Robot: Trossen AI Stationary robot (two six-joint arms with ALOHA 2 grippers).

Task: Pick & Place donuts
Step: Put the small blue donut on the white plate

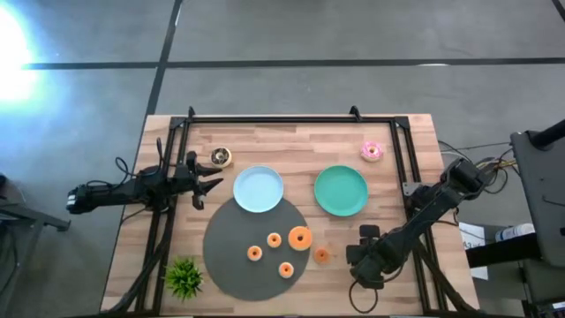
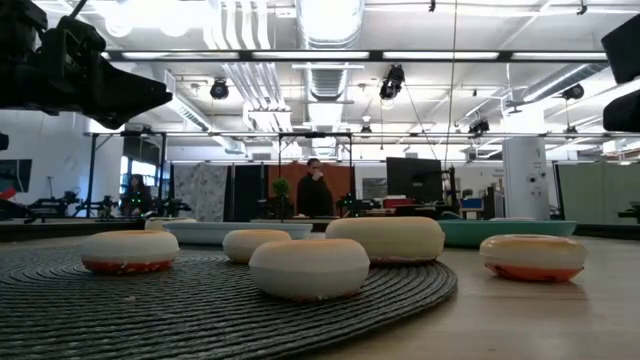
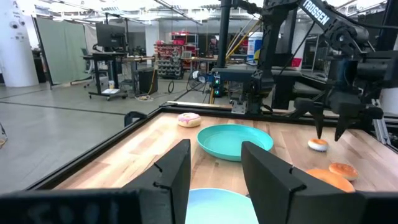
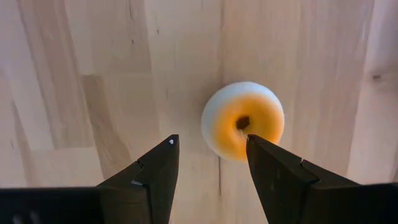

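A wooden tabletop [image 1: 291,141] seen from above, with a robot arm at each side. Nearest the front edge, a small green plant [image 1: 184,277] stands at the left corner beside a round dark grey woven mat [image 1: 225,238]. Four orange donuts lie on the mat: a mini one [image 1: 286,269] nearest the front, a mini one [image 1: 254,253] to its left, a mini one [image 1: 274,239] farther back, and a larger donut [image 1: 299,238] at the mat's right rim. A fifth mini donut [image 1: 322,255] lies on bare wood just off the mat to the right.

The right gripper [image 1: 357,257] hangs just beside this fifth donut, pointing down at the tabletop. Its wrist camera shows the fingers [image 4: 152,171] spread open, with the orange-iced donut [image 4: 243,120] just ahead of the gap, near one fingertip and not held.

Behind the mat sit two plates, a light blue plate [image 1: 259,190] on the left and a green plate [image 1: 341,191] on the right. The left gripper [image 1: 208,189] waits just left of the blue plate, fingers [image 3: 175,171] open and holding nothing.

Farthest back lie a brown-iced donut [image 1: 220,157] on the left and a pink-iced donut [image 1: 372,151] on the right.
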